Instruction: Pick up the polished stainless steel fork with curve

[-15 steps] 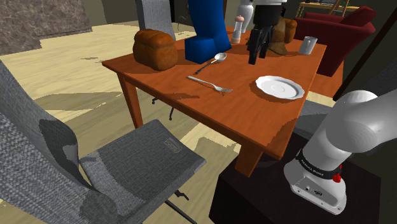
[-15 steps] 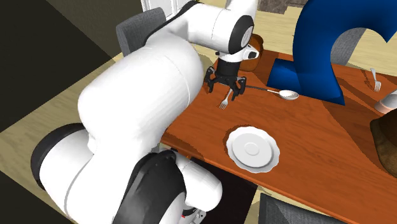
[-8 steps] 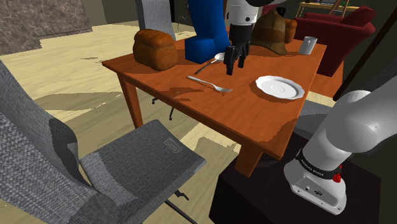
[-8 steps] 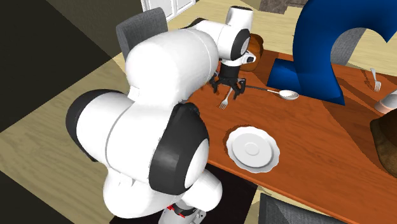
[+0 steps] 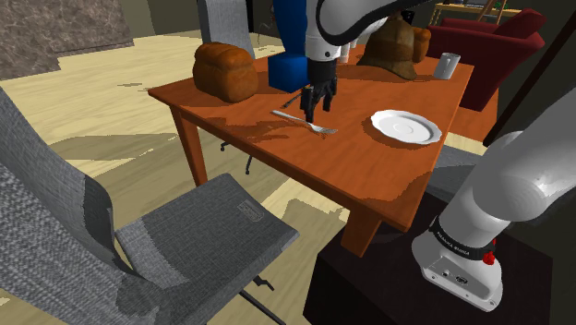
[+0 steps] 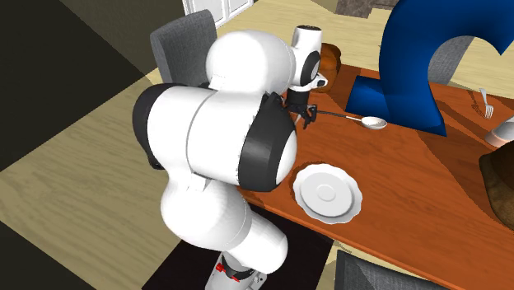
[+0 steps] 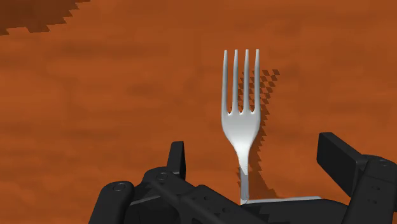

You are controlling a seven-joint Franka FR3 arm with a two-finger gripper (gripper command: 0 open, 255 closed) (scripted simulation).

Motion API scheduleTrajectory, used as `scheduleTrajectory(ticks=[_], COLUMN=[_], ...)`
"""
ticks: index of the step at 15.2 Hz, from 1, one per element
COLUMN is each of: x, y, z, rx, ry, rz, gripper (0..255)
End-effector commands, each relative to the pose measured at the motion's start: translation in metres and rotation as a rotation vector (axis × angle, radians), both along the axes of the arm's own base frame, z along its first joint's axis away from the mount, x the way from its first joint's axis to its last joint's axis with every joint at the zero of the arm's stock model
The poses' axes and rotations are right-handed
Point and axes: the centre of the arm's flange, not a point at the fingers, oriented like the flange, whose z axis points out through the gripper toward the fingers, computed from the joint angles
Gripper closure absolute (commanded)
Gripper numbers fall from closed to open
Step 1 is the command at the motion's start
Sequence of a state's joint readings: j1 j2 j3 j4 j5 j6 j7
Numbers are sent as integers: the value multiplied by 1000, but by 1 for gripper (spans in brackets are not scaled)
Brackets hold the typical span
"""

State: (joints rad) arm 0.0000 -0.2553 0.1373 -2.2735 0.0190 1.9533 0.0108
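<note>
**Approach stage of the pick.** The fork (image 5: 294, 118) lies flat on the reddish-brown table (image 5: 369, 175). It is near the white plate (image 5: 406, 126), on the plate's side that faces the bread loaf (image 5: 224, 71). Its tines are the end nearest the plate. The hand (image 5: 317, 105) hangs directly over the fork, close above the table.

**Seen from the hand** (image 7: 254, 149). The fork (image 7: 242, 121) points its four tines away. Its narrow neck passes roughly midway between the two black fingers (image 7: 342, 162), and the handle runs on beneath the hand. The fingers stand wide apart. Neither touches the metal, and the hand has hold of nothing.

**Step in hand.** The alignment over the fork looks finished, but the grasp itself is not yet made.

**Next move.** It calls for a short straight descent until the fingertips flank the neck almost at the table's surface, then a closing of the fingers across it. The fork is thin, smooth and low, so a shallow descent would likely close above it. A slightly off-centre squeeze could make it skid or pivot toward the plate.
</note>
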Motion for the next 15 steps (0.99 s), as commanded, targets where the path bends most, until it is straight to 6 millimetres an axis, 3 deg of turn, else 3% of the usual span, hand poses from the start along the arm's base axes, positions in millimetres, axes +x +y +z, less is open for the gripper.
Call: scheduleTrajectory(ticks=[1, 5, 7, 8, 15], x=[1, 1, 1, 1, 2], y=[1, 1, 1, 1, -2], z=[-11, -35, -35, -36, -33], rx=[-1, -1, -1, -1, -1], ry=[-1, -1, -1, -1, -1], rz=[0, 0, 0, 0, 0], gripper=[0, 0, 0, 255, 255])
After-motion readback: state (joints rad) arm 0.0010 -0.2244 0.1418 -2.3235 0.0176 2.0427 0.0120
